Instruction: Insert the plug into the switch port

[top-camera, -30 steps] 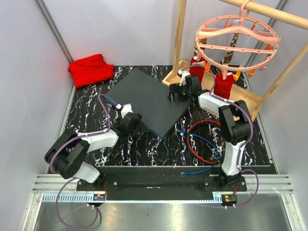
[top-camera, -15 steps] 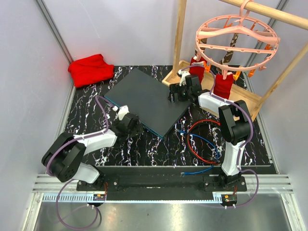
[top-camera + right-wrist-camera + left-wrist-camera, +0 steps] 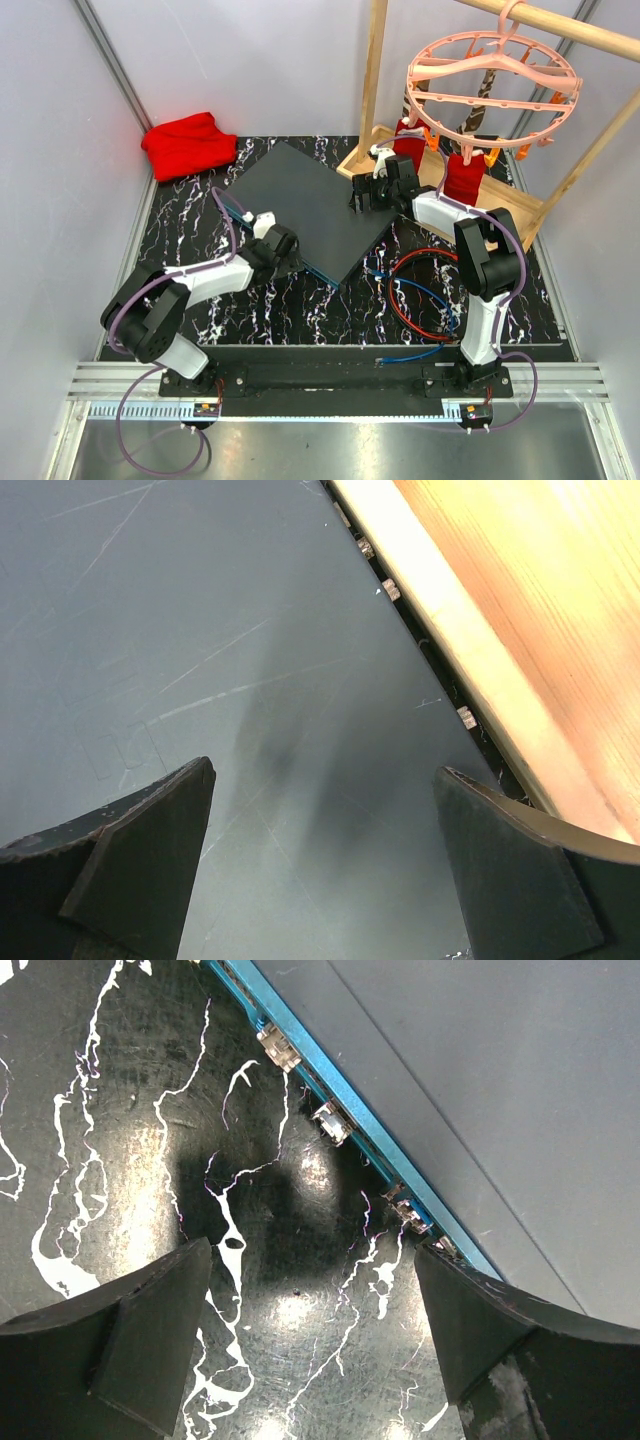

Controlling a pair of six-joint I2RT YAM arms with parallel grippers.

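**Item 1, far left.** Red cloth (image 3: 188, 143), bunched at the back corner of the black marbled table (image 3: 175, 240). Not concerned in the task.

**Item 2.** Left gripper (image 3: 310, 1290). The jaws are spread wide and nothing is held. It is set low over the table, just beside the teal front edge (image 3: 345, 1135) of the switch.

**Item 3, centre.** Switch (image 3: 300, 200), a flat dark grey box laid diagonally. Its long socket-lined edge runs from upper left to lower right, ahead and to the right of the left fingers (image 3: 150, 1310). Small pale fittings are seen along it; whether they are plugs or socket parts cannot be told.

**Item 4.** Right gripper (image 3: 320, 790). The jaws are fully spread and empty. It is held over the switch's right-hand corner, beside the wooden tray (image 3: 520, 630).

**Item 5, right.** Red and blue cables (image 3: 420, 295), looped on the table near the switch's near corner. No plug end can be singled out.

**Assessment.** The left arm is judged nearer the sockets, and the right arm nearer the cables. No plug is yet in hand.

**Markings.** No brand or label can be read. Faint embossing on the lid is illegible.
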